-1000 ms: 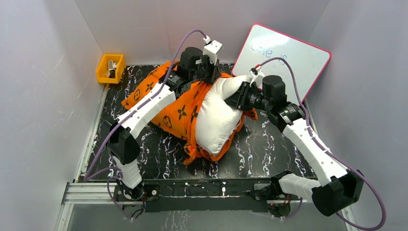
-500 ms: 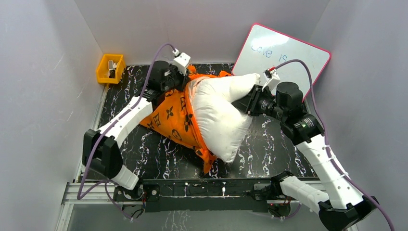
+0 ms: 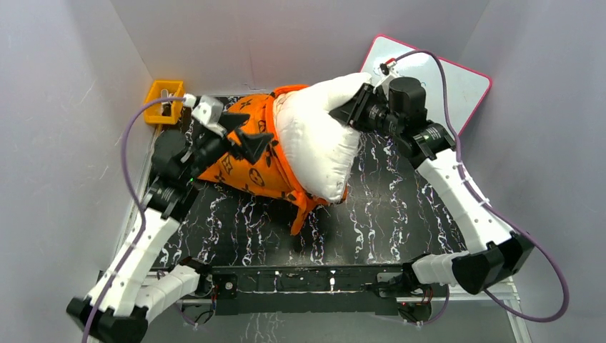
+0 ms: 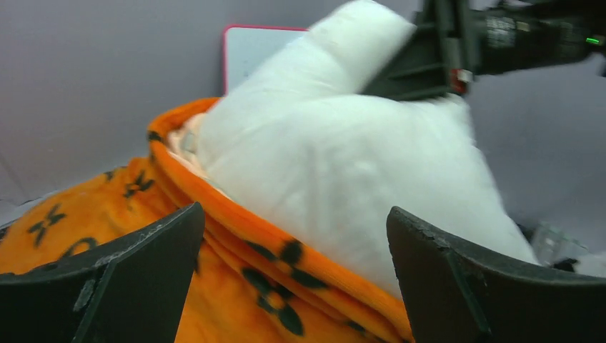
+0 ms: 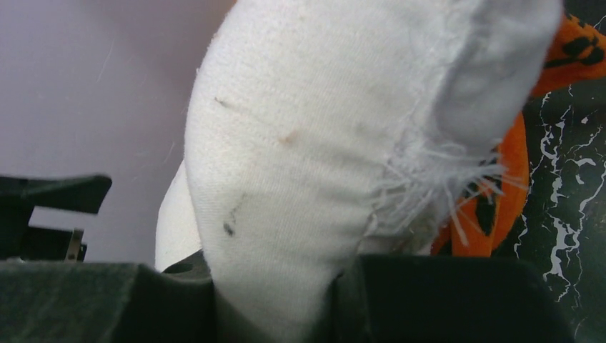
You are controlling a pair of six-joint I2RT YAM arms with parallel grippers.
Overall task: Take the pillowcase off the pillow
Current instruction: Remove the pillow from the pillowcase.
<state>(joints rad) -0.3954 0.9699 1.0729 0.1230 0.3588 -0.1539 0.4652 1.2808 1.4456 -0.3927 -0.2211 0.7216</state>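
Note:
The white pillow (image 3: 318,143) sticks out of the orange pillowcase (image 3: 239,171), which still wraps its left part and trails under it to the front. My right gripper (image 3: 351,113) is shut on the pillow's far right corner and holds it up near the back wall. In the right wrist view the pillow (image 5: 307,143) is pinched between the fingers of the right gripper (image 5: 275,300). My left gripper (image 3: 244,134) stands open just left of the pillowcase's mouth. In the left wrist view the left gripper (image 4: 293,279) frames the pillowcase's rim (image 4: 286,250) and the pillow (image 4: 343,164) without gripping them.
A pink-framed whiteboard (image 3: 446,75) leans at the back right, right behind the right gripper. A yellow bin (image 3: 163,100) sits in the back left corner. Grey walls close in the black marbled table (image 3: 236,229) on three sides.
The left gripper has let go of the pillowcase, opened wide and drawn back to the left. The right gripper has carried the pillow's corner up and toward the back, and more pillow shows.

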